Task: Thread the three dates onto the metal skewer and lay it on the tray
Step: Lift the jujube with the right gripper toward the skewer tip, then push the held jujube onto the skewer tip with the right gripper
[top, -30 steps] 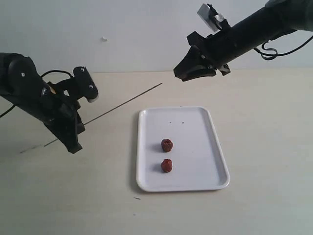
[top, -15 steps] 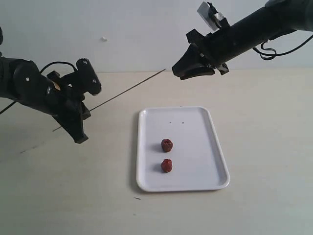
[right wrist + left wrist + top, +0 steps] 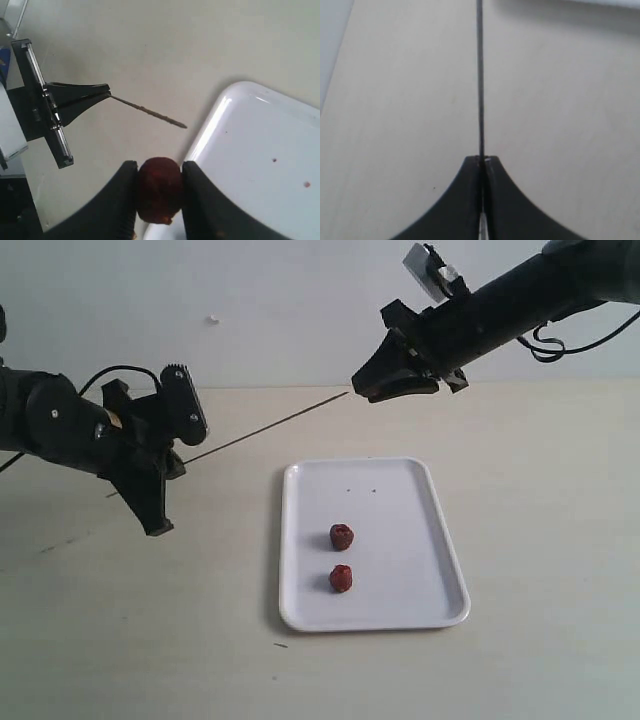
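Note:
My left gripper (image 3: pixel 153 512) (image 3: pixel 481 159) is shut on the metal skewer (image 3: pixel 262 430) (image 3: pixel 480 75), a thin grey rod held above the table at the left, its tip pointing up and right. High at the back right, my right gripper (image 3: pixel 362 388) (image 3: pixel 159 170) is shut on one dark red date (image 3: pixel 159 189); the skewer's tip (image 3: pixel 182 125) lies a short way in front of it. Two more dates (image 3: pixel 342 536) (image 3: pixel 341 578) lie apart on the white tray (image 3: pixel 420 540).
The tray's corner (image 3: pixel 260 130) shows under the right gripper with a few small specks on it. A pale wall runs behind the beige table (image 3: pixel 540 490). A small dark speck (image 3: pixel 281 644) lies just in front of the tray.
My left arm has lifted and swung the skewer, so its tip now points closer to the right gripper. The right gripper has stayed in place with its date.

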You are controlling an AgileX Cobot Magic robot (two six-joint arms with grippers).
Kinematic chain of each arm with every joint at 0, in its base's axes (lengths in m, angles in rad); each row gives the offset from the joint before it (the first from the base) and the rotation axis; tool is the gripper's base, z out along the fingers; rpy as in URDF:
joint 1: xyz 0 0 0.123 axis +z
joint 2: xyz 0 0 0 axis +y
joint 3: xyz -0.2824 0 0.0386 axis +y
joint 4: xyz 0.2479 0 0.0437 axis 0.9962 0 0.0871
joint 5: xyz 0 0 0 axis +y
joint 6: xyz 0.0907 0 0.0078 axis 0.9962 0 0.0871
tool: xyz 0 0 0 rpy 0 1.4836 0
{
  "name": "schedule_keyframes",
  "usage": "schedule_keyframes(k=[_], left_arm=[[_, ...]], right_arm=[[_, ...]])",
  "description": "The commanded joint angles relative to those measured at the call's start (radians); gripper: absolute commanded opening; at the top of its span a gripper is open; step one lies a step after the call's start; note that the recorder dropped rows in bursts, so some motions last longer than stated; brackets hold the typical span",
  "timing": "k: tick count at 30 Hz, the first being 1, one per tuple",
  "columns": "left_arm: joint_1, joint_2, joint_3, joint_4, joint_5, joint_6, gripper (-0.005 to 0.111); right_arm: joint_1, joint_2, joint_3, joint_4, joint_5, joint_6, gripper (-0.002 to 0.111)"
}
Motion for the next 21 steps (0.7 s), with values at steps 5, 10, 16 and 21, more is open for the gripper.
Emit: schedule_keyframes(k=[5,10,16,21], left_arm=[[-0.001,-0.001,0.017,-0.012,-0.053,0.008,0.000],[-0.007,-0.001,0.017,-0.012,-0.060,0.008,0.000],[-0.035,-0.001,0.017,-0.012,-0.060,0.008,0.000],[-0.038,-0.001,0.017,-0.012,-0.060,0.008,0.000]], right_arm=[[-0.006,-0.013,-0.007,0.011,0.004,-0.019,0.030],[-0.006,-0.013,-0.007,0.011,0.004,-0.025,0.030],[-0.006,-0.013,-0.007,0.006,0.004,-0.035,0.030],[-0.011,-0.013,-0.007,0.006,0.004,-0.045,0.030]])
